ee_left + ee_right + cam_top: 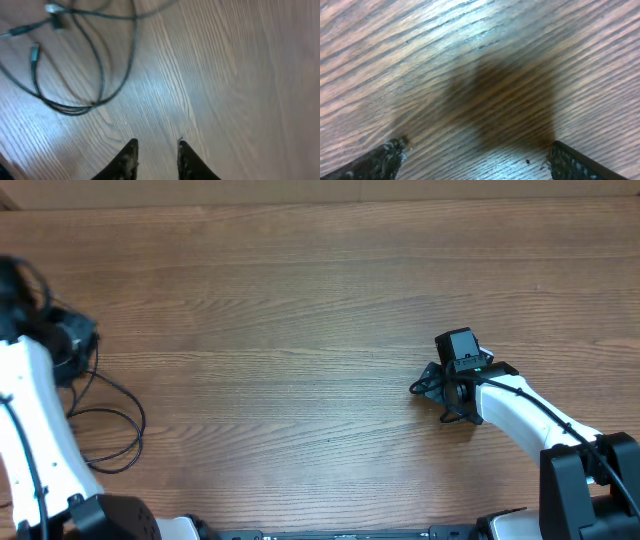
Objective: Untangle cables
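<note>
The cables (128, 418) are thin black cords lying in loose loops on the wooden table at the far left, beside my left arm. In the left wrist view the cables (102, 80) curve across the upper left, with small plug ends (35, 51) near the top left corner. My left gripper (156, 146) is open and empty above bare wood, apart from the loops; in the overhead view the left gripper (68, 342) sits at the left edge. My right gripper (475, 150) is open wide and empty, low over bare wood. Overhead, the right gripper (432, 386) is at the right, far from the cables.
The wooden table (300, 300) fills the view. The white left arm (30, 420) stands over part of the cable loops. The right arm (520, 410) reaches in from the lower right corner.
</note>
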{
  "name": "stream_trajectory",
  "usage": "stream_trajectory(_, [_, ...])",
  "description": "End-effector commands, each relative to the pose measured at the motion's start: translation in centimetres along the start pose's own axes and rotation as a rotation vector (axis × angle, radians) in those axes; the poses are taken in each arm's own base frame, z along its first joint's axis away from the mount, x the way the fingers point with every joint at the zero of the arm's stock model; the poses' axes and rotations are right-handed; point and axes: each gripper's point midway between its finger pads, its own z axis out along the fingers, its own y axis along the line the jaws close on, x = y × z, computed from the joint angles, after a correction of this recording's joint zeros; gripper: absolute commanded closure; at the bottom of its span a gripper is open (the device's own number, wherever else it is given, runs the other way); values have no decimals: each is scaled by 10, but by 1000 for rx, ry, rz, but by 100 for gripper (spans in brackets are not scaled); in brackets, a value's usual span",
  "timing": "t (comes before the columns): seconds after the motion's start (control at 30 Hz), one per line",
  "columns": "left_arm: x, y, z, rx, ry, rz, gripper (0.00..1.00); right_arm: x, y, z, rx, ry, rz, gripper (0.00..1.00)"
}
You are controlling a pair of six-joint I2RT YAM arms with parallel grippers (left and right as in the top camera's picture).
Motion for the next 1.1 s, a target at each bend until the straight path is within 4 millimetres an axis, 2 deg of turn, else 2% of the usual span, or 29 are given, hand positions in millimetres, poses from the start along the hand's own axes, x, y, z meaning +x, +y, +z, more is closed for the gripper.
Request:
stream_trajectory(0.0, [21,-21,14,-18,41,201,60,15,7,5,-58,76,-27,3])
stream_trajectory(0.03, [30,-29,18,-17,58,265,47,16,11,5,-81,84,-61,1])
stream_trajectory(0.1, [46,-41,27,-20,88,372,32,17,17,4,-118,89,-115,0])
stream_trajectory(0.13, [56,-47,32,-23,107,431,29,17,21,4,-140,90,-144,0])
stream_trajectory(0.27, [93,-66,52,-45,180,614,25,19,40,0,-246,99,-231,0])
stream_trajectory(0.43, [145,-80,71,-83,267,795,26,23,73,-12,-440,110,-344,0])
stream_trajectory(0.53, [174,-84,74,-99,301,883,28,20,75,-16,-441,104,-382,0])
stream_trajectory(0.67, [202,-84,66,-115,318,974,28,8,73,-30,-386,112,-408,0])
stream_trajectory(0.83, [219,-66,57,-186,371,1030,29,-8,67,-59,-298,136,-434,0])
stream_trajectory(0.93, [222,-52,51,-237,411,1037,32,-15,66,-75,-274,143,-433,0])
stream_trajectory(1.07, [223,-37,43,-293,453,1040,34,-17,67,-84,-275,143,-417,0])
